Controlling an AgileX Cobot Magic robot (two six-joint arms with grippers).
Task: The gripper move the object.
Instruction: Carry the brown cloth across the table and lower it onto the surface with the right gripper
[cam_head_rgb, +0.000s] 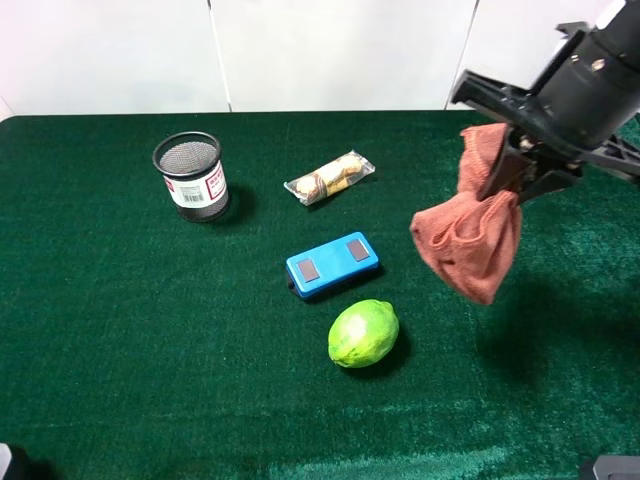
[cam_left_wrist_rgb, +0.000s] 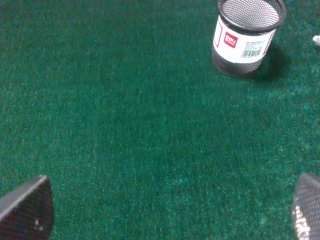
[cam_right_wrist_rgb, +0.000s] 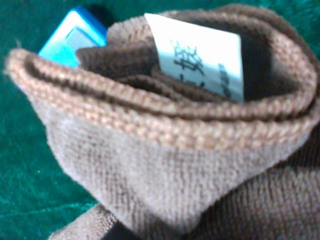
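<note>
My right gripper (cam_head_rgb: 517, 168) is clamped tight on the rust-orange rag (cam_head_rgb: 468, 238), pinching it near its upper end so the rest droops in a loose bundle. In the overhead view the rag's long axis runs from the gripper toward about 7 o'clock, and I judge from the shadow beneath it that it hangs clear of the green bench (cam_head_rgb: 120, 340). In the right wrist view folded terry fills nearly everything, with a white sewn label (cam_right_wrist_rgb: 200, 55) showing near the fold. So the object is already in this arm's grip, and the move now turns on where I carry it and set it down. From the hanging rag, the blue box (cam_head_rgb: 332, 265) lies near 9 o'clock and the lime (cam_head_rgb: 363, 333) near 8 o'clock, both close enough that a low sweep that way could brush them. The wrapped snack (cam_head_rgb: 330, 177) sits around 10 o'clock, and the mesh cup (cam_head_rgb: 190, 175) is well apart beyond it. My left gripper (cam_left_wrist_rgb: 172, 210) stands wide open over bare bench, far from the rag, holding nothing.
</note>
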